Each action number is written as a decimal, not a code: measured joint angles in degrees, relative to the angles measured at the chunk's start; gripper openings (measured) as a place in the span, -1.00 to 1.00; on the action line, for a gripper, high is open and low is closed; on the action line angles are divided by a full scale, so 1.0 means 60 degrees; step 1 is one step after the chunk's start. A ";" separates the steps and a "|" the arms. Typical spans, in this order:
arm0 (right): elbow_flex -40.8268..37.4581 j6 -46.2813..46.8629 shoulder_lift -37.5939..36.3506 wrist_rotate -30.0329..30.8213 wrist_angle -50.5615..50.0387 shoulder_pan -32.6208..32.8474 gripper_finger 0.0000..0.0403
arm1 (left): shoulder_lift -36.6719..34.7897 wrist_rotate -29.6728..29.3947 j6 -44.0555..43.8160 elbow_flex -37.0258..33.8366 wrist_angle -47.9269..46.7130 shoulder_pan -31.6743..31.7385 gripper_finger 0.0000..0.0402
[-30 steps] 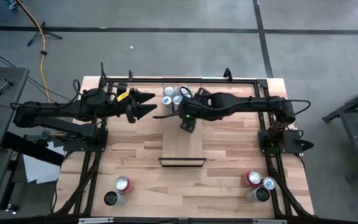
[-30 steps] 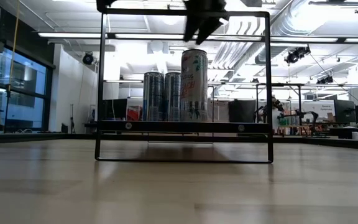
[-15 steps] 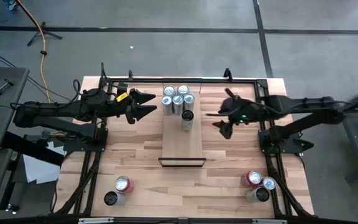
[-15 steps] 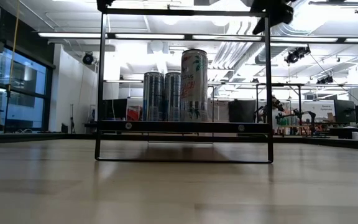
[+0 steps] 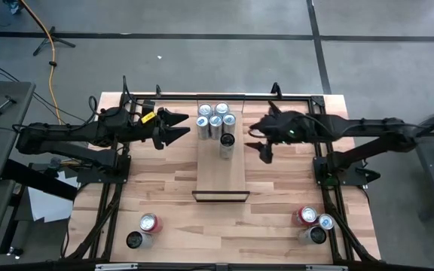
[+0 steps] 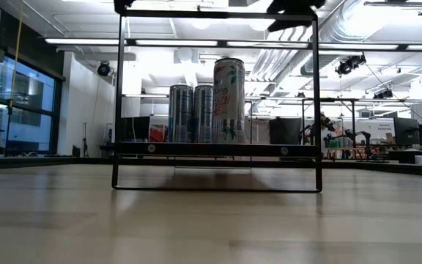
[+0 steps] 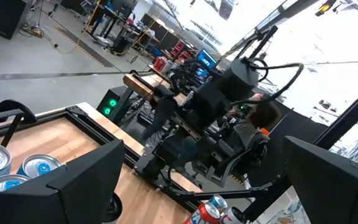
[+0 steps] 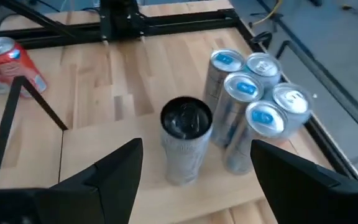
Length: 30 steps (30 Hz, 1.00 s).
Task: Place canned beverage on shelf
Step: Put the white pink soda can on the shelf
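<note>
The shelf (image 5: pixel 222 172) is a narrow light-wood plank in the table's middle, carried by a black frame (image 6: pixel 215 15). A tall dark-topped can (image 5: pixel 227 141) (image 8: pixel 185 146) (image 6: pixel 228 100) stands upright on it by its base. Just behind it, several blue-topped cans (image 5: pixel 213 118) (image 8: pixel 253 102) stand in a cluster. My right gripper (image 5: pixel 259 140) hovers open to the right of the shelf, above shelf height, tipped down toward the dark-topped can and clear of it. My left gripper (image 5: pixel 181 128) waits open to the left of the shelf, pointing level.
Loose cans stand at the table's near left (image 5: pixel 149 223) and near right (image 5: pixel 308 216) corners; the red one also shows in the right wrist view (image 8: pixel 11 59). Black rails (image 5: pixel 224 96) run along the table's far edge and sides. Bare plank lies between the dark-topped can and the shelf's near end (image 5: pixel 221 197).
My right gripper has drawn back from above the dark-topped can toward the table's right edge, then eased a little back toward the shelf, tipping its fingers downward. The can has stayed upright on the shelf where it was.
</note>
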 joint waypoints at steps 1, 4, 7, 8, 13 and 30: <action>0.0130 -0.0145 0.0225 -0.0333 -0.0012 -0.0187 0.40 | 0.0000 0.0003 0.0003 0.0000 0.0006 0.0000 0.96; 0.0502 -0.0578 0.0937 -0.1645 -0.0080 -0.0777 0.40 | 0.0000 0.0000 -0.0073 0.0000 0.0066 0.0000 0.96; 0.0871 -0.0905 0.1543 -0.2607 -0.0069 -0.1214 0.40 | 0.0000 0.0000 -0.0371 0.0000 0.0073 -0.0004 0.96; 0.0991 -0.1077 0.1737 -0.2872 -0.0063 -0.1328 0.40 | 0.0000 0.0000 -0.0448 0.0000 0.0070 0.0000 0.96; 0.1639 -0.1689 0.2483 -0.3786 -0.0076 -0.1638 0.40 | 0.0000 0.0000 -0.0274 0.0000 0.0069 -0.0004 0.96; 0.2081 -0.1913 0.2777 -0.4215 -0.0984 -0.2117 0.40 | 0.0000 -0.0004 0.0455 0.0000 0.0000 0.0000 0.96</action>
